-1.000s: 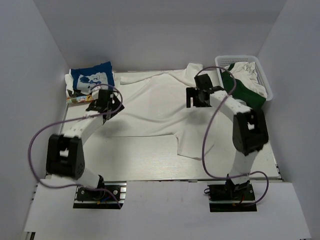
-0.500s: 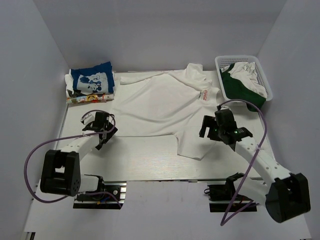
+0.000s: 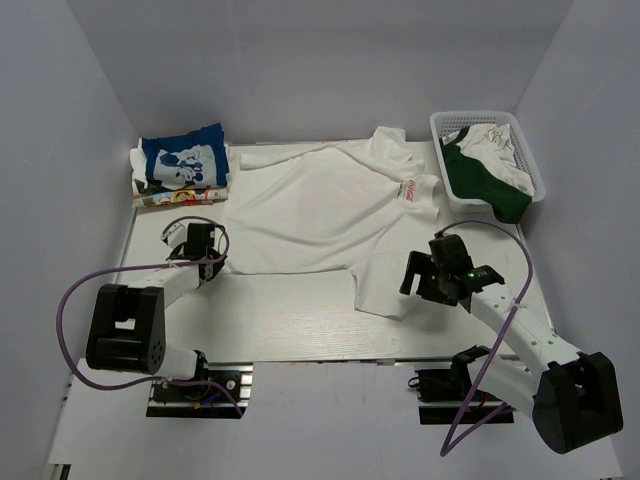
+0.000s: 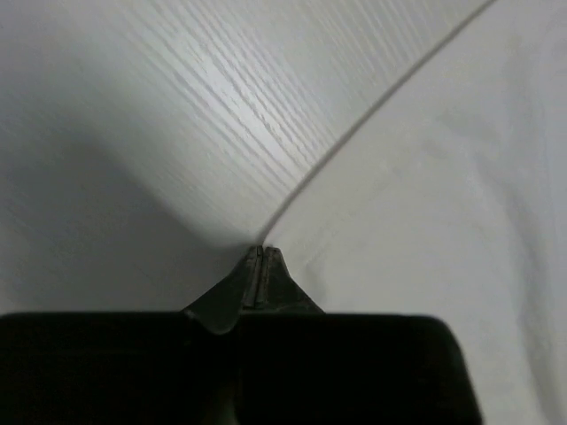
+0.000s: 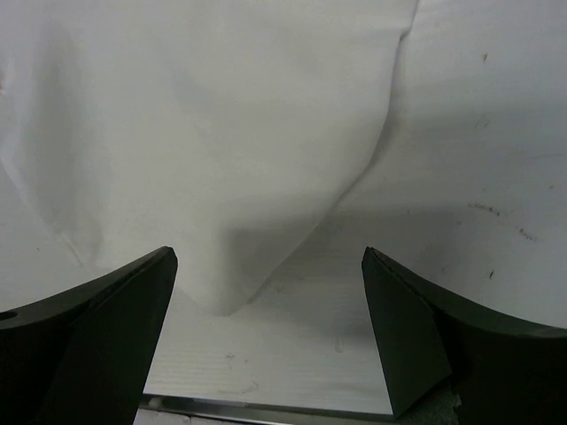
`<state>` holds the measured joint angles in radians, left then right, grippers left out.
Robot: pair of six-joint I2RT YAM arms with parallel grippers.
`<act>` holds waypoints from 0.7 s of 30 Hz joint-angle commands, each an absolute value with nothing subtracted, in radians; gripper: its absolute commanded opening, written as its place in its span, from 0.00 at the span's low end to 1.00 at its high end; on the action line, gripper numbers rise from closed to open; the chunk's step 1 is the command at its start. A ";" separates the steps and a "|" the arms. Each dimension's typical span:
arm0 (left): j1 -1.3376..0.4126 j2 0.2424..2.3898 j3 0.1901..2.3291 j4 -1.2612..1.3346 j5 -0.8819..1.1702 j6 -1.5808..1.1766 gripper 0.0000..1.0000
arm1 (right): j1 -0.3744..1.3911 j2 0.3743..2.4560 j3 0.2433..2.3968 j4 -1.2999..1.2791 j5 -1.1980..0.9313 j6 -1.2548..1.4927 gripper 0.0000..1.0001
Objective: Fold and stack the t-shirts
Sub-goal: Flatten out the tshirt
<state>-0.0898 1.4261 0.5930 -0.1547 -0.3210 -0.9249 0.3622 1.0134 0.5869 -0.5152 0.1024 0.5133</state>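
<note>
The large white t-shirt [image 3: 320, 210] lies spread flat on the table, its red logo panel [image 3: 411, 188] near the right sleeve. The blue t-shirt [image 3: 182, 160] with white cartoon print sits folded at the back left. My left gripper [image 3: 212, 262] is at the white shirt's near left corner. In the left wrist view its jaws [image 4: 261, 253] are pressed together right on the shirt's hem edge [image 4: 354, 142]. My right gripper [image 3: 408, 280] hovers open at the shirt's near right corner. In the right wrist view that corner [image 5: 230, 297] hangs between the spread fingers [image 5: 268, 255], touching neither.
A white basket [image 3: 475, 116] at the back right holds green and white cloth [image 3: 490, 180]. More folded cloth [image 3: 150, 195] lies under the blue shirt. White walls close in the table on the left, back and right. Bare table [image 3: 290, 320] runs in front of the shirt.
Both arms pulled back from the shirt's far part to its near hem. The left gripper came to the left corner and shut there. The right gripper edged toward the right corner, still open.
</note>
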 commanded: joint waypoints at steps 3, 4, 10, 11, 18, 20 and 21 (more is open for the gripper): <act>-0.100 1.341 0.515 -0.170 -0.216 -0.920 0.00 | 0.376 1.002 0.543 -0.537 0.009 0.581 0.91; -0.100 1.329 0.506 -0.179 -0.216 -0.920 0.00 | 0.376 1.006 0.529 -0.523 -0.018 0.584 0.91; -0.100 1.226 0.506 -0.239 -0.239 -0.911 0.00 | 0.382 1.130 0.480 -0.410 -0.098 0.589 0.89; -0.100 1.217 0.506 -0.253 -0.239 -0.911 0.00 | 0.383 1.143 0.474 -0.400 -0.107 0.589 0.87; -0.110 1.175 0.495 -0.262 -0.212 -0.911 0.00 | 0.377 1.117 0.422 -0.410 -0.121 0.643 0.00; -0.110 1.161 0.495 -0.300 -0.212 -0.911 0.00 | 0.382 1.042 0.498 -0.551 -0.031 0.640 0.00; -0.110 1.146 0.495 -0.322 -0.197 -0.911 0.00 | 0.380 1.016 0.515 -0.666 -0.012 0.643 0.00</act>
<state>-0.1070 1.1934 0.5022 -0.2611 -0.2230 -0.9173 0.3771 1.0718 0.4580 -0.4500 -0.0830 0.6273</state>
